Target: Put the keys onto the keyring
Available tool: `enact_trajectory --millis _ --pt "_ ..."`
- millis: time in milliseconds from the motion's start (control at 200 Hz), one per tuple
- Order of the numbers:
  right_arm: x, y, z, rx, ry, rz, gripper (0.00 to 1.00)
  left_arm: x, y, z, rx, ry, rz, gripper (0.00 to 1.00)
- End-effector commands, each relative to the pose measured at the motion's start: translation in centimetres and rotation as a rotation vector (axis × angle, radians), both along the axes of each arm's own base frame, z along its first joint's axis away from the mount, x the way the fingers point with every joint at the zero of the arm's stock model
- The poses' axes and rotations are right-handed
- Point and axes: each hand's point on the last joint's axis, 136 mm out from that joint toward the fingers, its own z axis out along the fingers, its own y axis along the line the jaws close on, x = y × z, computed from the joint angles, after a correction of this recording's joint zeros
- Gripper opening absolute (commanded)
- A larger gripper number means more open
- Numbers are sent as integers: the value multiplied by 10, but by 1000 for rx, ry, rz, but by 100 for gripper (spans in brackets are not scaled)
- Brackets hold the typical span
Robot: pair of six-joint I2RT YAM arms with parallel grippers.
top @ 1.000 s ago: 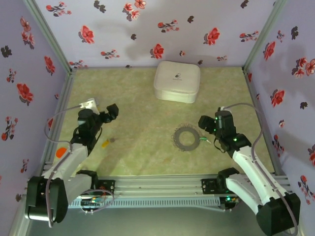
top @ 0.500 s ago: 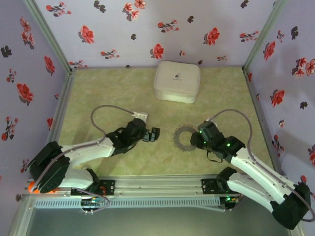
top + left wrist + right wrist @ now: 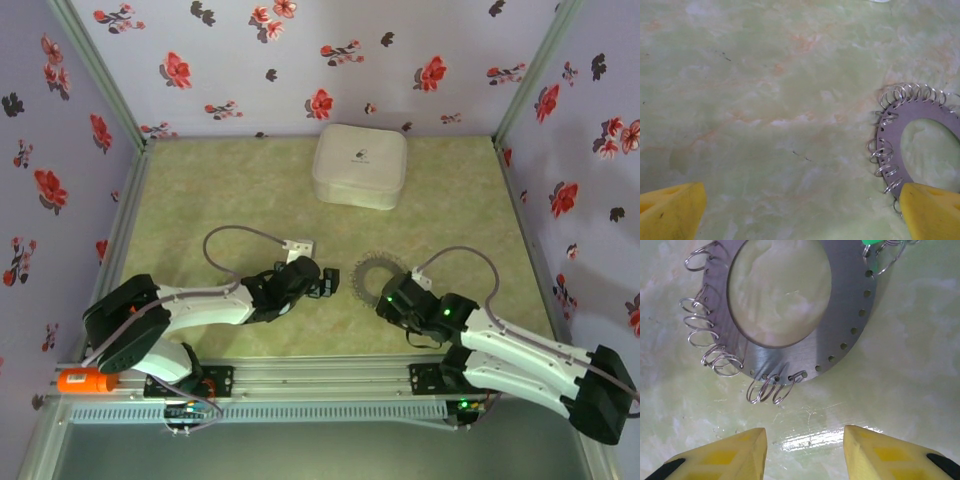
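Keyring (image 3: pixel 845 310) lies flat on the table (image 3: pixel 200 190), about mid-width, toward the near edge. Left gripper (image 3: pixel 800 214) released and empty, just left of it. Right gripper (image 3: pixel 805 450) released and empty, at its near rim. Green key (image 3: pixel 868 242) head peeks at the ring's rim; cannot tell if threaded. Judgement: no key in hand, threading mostly left to do.

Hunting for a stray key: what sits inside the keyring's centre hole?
Bare marbled table shows through the hole of the keyring, with no key in it. Whatever lies beneath the grey plate itself is covered.
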Motion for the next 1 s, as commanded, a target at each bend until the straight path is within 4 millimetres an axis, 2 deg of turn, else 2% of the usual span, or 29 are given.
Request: enact_trajectory --millis 0,445,995 --pt "6 9 -2 68 -7 -72 44 6 7 2 -29 -30 69 100" --pt "13 15 -22 77 8 -122 28 4 15 3 -66 -41 98 100" --pt "16 17 -32 62 20 -138 28 6 14 3 -61 -45 94 100"
